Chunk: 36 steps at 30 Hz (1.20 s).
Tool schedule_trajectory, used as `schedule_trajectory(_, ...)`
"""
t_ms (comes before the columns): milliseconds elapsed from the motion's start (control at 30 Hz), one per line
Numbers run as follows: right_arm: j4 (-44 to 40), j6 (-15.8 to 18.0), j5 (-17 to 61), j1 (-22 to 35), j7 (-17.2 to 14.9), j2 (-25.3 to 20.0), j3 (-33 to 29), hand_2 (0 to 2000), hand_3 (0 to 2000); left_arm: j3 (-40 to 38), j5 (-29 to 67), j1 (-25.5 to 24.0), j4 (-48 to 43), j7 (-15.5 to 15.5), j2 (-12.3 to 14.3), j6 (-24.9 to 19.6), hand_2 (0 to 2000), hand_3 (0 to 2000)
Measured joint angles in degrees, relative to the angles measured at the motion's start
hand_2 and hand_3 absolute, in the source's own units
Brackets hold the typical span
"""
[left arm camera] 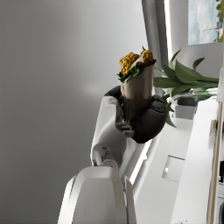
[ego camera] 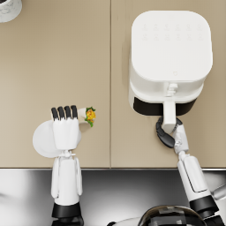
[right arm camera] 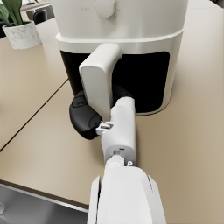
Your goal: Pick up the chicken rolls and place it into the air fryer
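Note:
My left hand grips a chicken roll, a brown wrap with yellow filling and green leaves, lifted above a white plate at the table's front left. In the left wrist view the roll stands upright in my left hand. The white air fryer stands at the right. My right hand grips its white drawer handle from the front. In the right wrist view my right hand wraps around the handle, with the dark drawer front behind it.
A white marbled plant pot sits at the table's far left corner, seen with green leaves as the pot in the right wrist view. A seam runs down the beige tabletop. The table's front edge meets a grey floor.

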Motion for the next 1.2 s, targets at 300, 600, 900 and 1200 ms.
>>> schedule_trajectory(300, 9.9, 2.0, 0.2, -4.2, -0.2, 7.9, 6.6, 2000, 2000, 7.6, 0.0, 4.2, 1.1, 0.0, 2.2, 0.9, 2000, 2000)
schedule_trajectory(600, 21.3, -1.9, 0.2, -7.0, -0.5, 21.4, 16.6, 2000, 2000, 13.0, -2.5, 8.6, 1.6, 0.0, 5.3, 0.9, 2000, 2000)
schedule_trajectory(900, 31.5, -3.2, 0.1, -8.8, -0.2, 33.9, 24.8, 2000, 2000, 18.8, -17.0, 11.2, -1.5, 0.0, 8.1, 0.7, 2000, 2000)
schedule_trajectory(1200, 37.6, -4.5, 0.0, -14.3, -0.2, 37.3, 24.7, 2000, 2000, 27.8, -21.3, 16.6, 2.8, 0.0, 14.3, 0.6, 2000, 2000)
